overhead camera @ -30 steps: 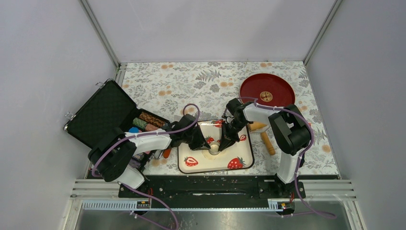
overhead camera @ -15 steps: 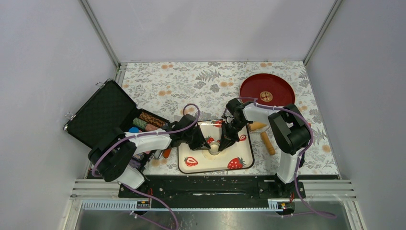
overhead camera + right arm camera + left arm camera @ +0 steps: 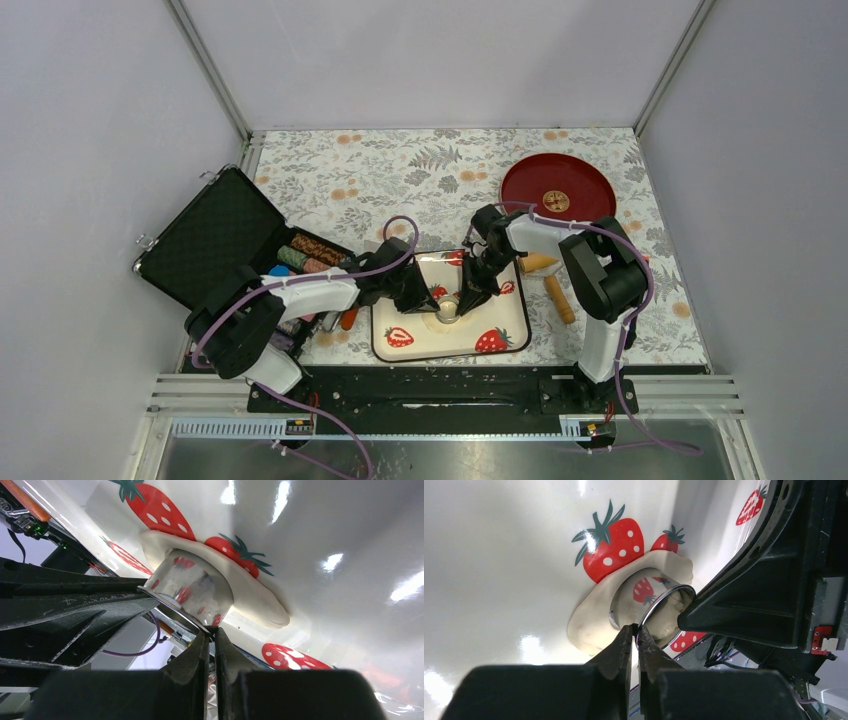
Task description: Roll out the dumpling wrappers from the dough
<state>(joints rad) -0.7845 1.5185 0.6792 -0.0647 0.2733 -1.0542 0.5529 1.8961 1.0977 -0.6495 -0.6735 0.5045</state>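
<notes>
One dough (image 3: 585,626), under cutter (image 3: 630,598) in left tool (image 3: 635,628)

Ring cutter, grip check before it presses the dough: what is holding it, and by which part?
The left end effector and the right end effector each pinch the ring cutter by its upper rim.

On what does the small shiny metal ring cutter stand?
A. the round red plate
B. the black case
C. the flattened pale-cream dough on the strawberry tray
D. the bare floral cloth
C: both wrist views show the metal ring cutter standing on the flattened dough in the strawberry tray.
</notes>
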